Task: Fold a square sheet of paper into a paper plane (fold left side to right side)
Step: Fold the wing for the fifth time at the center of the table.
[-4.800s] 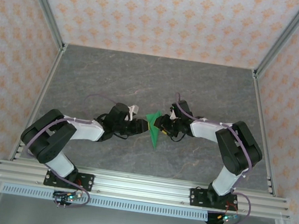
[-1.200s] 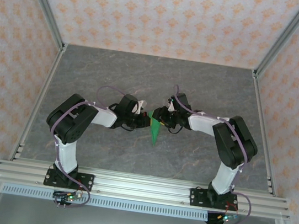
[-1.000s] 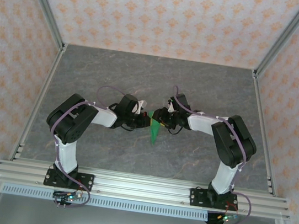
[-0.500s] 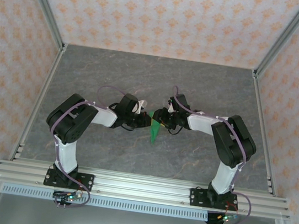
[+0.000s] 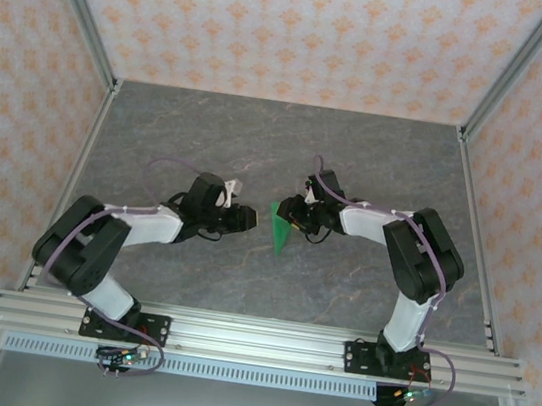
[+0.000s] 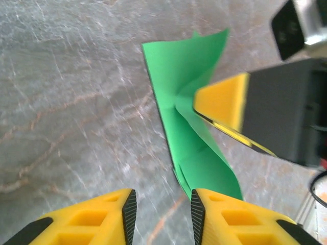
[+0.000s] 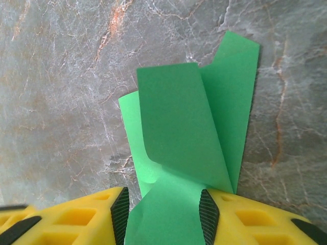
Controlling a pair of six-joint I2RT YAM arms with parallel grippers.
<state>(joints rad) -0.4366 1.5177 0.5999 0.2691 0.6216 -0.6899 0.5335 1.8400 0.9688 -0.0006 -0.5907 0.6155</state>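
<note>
The square sheet of paper [image 5: 278, 234] is bright green and folded into a narrow creased shape with loose flaps, at the middle of the table. My right gripper [image 5: 290, 217] is part open around its far end. In the right wrist view the paper [image 7: 189, 117] fills the gap of this gripper [image 7: 164, 214] and fans out ahead. My left gripper [image 5: 251, 218] stands just left of the paper, open and apart from it. In the left wrist view the gripper [image 6: 163, 214] has bare table in its gap, the paper [image 6: 186, 92] lies beyond, and a right finger [image 6: 222, 102] rests on it.
The grey marbled table [image 5: 259, 141] stretches back to patterned walls. Metal posts [image 5: 83, 15] run along both sides. An aluminium rail [image 5: 252, 340] carrying both arm bases lines the near edge.
My left gripper has come away from the paper and drawn back to the left, its arm stretching lower. The right gripper and the paper have shifted a little.
</note>
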